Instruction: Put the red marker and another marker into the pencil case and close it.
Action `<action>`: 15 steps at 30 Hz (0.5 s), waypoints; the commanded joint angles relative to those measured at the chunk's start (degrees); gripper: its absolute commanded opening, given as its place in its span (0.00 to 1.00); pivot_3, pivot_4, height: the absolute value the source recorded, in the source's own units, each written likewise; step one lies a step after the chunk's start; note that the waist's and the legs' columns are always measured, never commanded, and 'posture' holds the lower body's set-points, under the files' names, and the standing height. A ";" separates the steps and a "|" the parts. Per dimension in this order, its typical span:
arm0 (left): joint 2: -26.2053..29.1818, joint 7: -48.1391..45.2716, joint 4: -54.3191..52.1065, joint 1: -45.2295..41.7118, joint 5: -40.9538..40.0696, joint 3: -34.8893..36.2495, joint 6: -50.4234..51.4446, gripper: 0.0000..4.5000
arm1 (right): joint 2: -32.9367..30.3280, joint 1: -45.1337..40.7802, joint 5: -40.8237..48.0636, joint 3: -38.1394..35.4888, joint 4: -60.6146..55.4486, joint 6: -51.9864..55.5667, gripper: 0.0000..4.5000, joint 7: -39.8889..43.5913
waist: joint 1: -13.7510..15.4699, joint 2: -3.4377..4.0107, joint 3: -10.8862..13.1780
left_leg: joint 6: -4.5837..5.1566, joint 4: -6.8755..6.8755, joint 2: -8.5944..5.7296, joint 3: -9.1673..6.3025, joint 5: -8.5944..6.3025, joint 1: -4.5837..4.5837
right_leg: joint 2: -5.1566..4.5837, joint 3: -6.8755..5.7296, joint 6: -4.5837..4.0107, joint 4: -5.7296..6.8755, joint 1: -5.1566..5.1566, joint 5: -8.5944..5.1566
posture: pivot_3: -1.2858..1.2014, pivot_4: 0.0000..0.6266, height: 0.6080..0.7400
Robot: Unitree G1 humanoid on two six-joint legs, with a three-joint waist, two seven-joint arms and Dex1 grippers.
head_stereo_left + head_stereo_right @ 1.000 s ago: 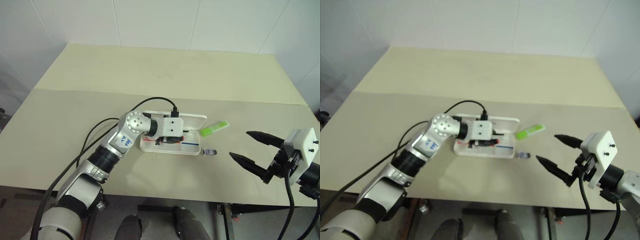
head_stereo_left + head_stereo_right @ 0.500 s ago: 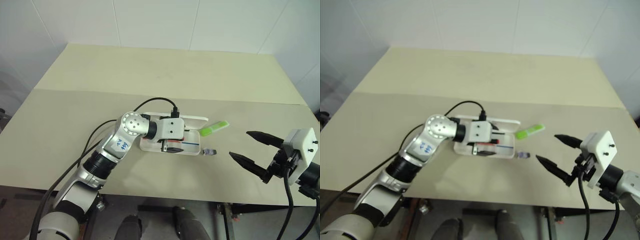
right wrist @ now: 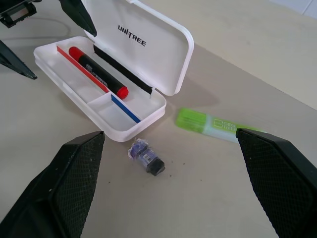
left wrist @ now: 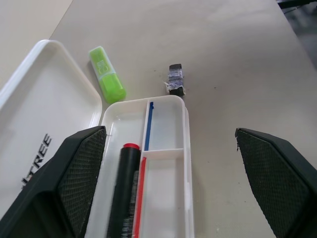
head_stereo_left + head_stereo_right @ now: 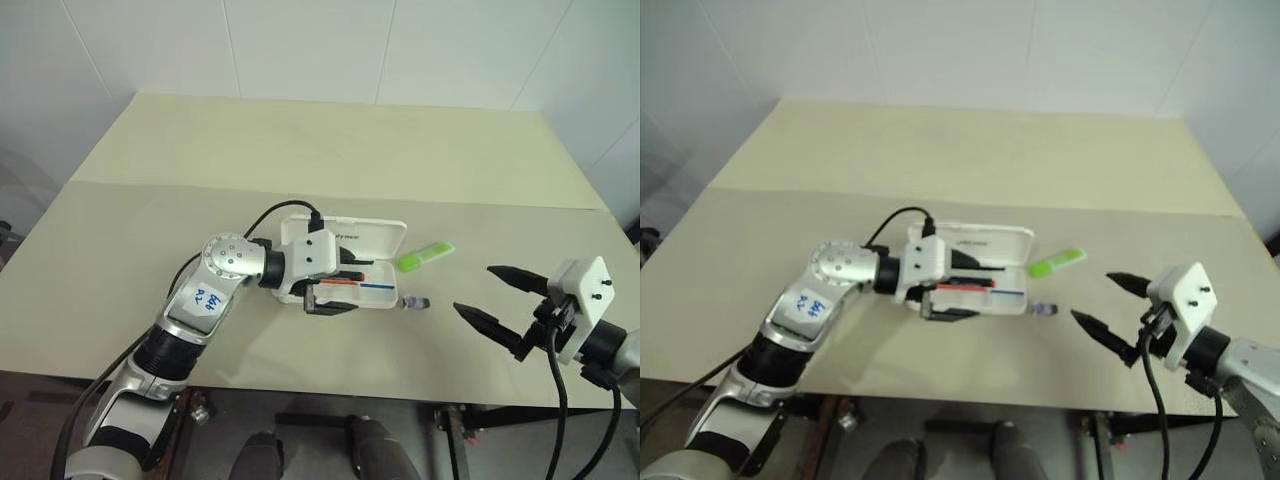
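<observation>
Now your left gripper [image 5: 335, 290] is still poised over the pencil case [image 3: 124, 64], jaws spread wide and empty, leaving the red marker [image 3: 97, 72] lying in the open tray. Your right gripper [image 5: 500, 304] hovers wide apart near the table [image 5: 300, 150] edge. The green highlighter [image 3: 215, 124] lies just beside the case, a small grey-purple object [image 3: 146, 157] near it.
</observation>
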 commanded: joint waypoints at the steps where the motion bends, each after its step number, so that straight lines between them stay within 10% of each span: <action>1: 0.24 0.91 -1.13 0.39 -0.30 0.14 -0.02 0.99 | -0.32 -1.32 -0.58 0.37 0.48 -1.15 1.00 0.89 | -0.07 0.00 0.00 | 0.00 0.00 0.01 0.00 0.00 -0.01 | 0.01 0.00 0.00 -0.06 0.02 0.00 | 0.52 0.24 1.00; 15: 0.54 -1.11 -9.44 4.97 -14.51 10.26 -0.63 0.99 | -0.80 -5.74 -7.08 1.73 6.85 -2.08 1.00 -1.20 | -0.39 0.00 0.00 | 0.04 -0.09 0.04 -0.01 -0.03 -0.03 | 0.00 0.00 0.06 -0.24 0.06 0.04 | 0.52 0.24 1.00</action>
